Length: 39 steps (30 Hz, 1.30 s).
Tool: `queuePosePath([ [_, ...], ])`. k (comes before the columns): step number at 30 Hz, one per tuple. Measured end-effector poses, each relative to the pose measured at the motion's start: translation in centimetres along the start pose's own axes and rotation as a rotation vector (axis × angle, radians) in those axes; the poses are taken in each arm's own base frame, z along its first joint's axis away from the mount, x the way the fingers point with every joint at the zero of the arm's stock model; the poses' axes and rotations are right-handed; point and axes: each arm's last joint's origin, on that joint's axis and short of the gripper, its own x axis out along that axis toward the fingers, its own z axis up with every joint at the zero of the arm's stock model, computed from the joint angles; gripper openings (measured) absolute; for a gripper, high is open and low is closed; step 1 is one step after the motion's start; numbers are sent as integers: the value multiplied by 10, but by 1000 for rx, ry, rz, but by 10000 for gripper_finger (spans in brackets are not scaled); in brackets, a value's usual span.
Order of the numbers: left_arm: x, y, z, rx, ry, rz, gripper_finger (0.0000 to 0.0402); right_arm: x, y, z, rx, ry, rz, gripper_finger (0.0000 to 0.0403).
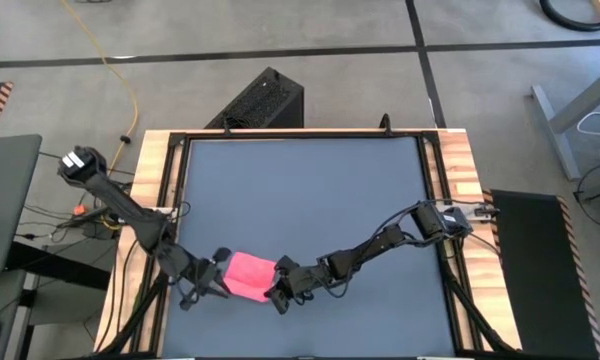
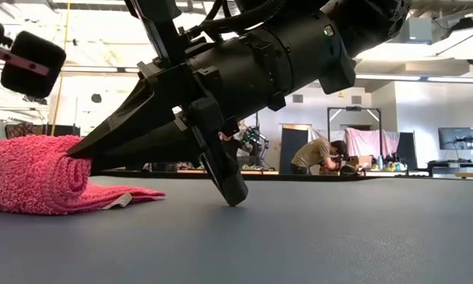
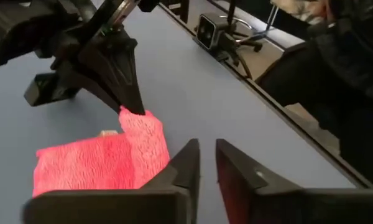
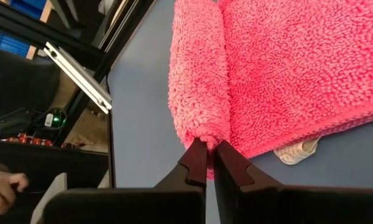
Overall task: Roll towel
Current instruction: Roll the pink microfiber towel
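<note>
A: The dark grey tabletop (image 1: 310,200) is smooth and matte, framed by a wooden rim, with a workshop room behind where a person (image 2: 314,156) bends over a bench. The towel (image 1: 250,275) lies near the front edge, left of centre, between both arms.

B: The right gripper (image 4: 206,163) has its fingers nearly closed, pinching the end of the rolled fold. The left gripper (image 3: 207,163) sits just beside the towel's left side, fingers a narrow gap apart, holding nothing I can see.

A: Risk?

B: Only one end is pinched. The pink loop pile is soft and springy, so the roll may slacken or skew into a cone, I'd judge. The flat remainder could drag across the tabletop.
</note>
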Motion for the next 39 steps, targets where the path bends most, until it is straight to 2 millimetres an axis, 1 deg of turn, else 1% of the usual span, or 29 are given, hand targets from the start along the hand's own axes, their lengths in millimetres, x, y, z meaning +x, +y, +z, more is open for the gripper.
queuePosePath([
  [2,5,0,-1,22,-4,8,64,0,0,0,-1,0,0,28],
  [6,15,5,-7,18,27,95,118,0,0,0,-3,-2,-1,29],
  [8,20,9,-4,-28,28,152,142,0,0,0,-7,-2,-1,29],
  [11,25,11,2,-38,17,183,170,0,0,0,-17,-2,-2,29],
  [14,32,10,3,-27,40,180,181,0,-1,2,-17,-6,-4,29],
  [19,47,10,-7,-53,118,180,182,0,-2,4,-24,-9,-8,32],
  [24,60,10,-10,-76,159,192,182,0,-3,5,-37,-18,-9,32],
  [28,67,9,-12,-94,182,199,171,1,-3,6,-40,-29,-11,33],
  [31,69,14,-15,-151,227,229,146,1,-3,6,-57,-37,-14,33],
  [34,69,18,-17,-191,248,239,106,1,-3,5,-112,-35,-16,36],
  [39,70,24,-16,-219,252,218,21,1,-2,4,-148,-42,-6,49],
])
